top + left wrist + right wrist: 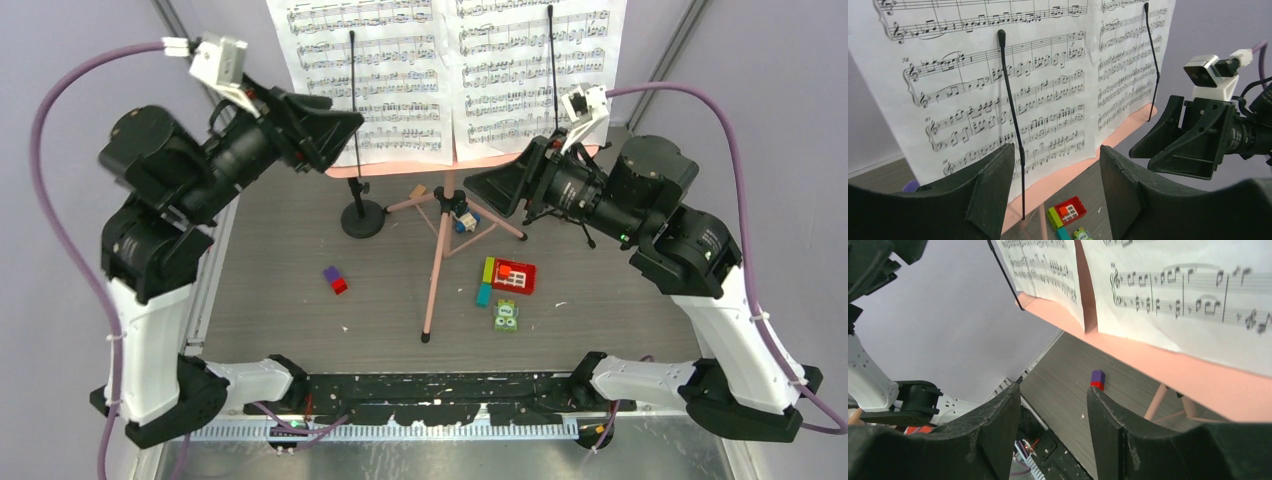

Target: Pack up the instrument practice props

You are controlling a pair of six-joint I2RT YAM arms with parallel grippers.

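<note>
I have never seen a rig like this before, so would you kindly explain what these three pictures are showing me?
These are two robot arms bolted at a table edge. The wide picture looks down from above; the other two come from cameras on each wrist. A pink music stand holds white note sheets; small toy bricks lie around its legs. The left claw and right claw are both open near the stand's shelf, holding nothing.
</note>
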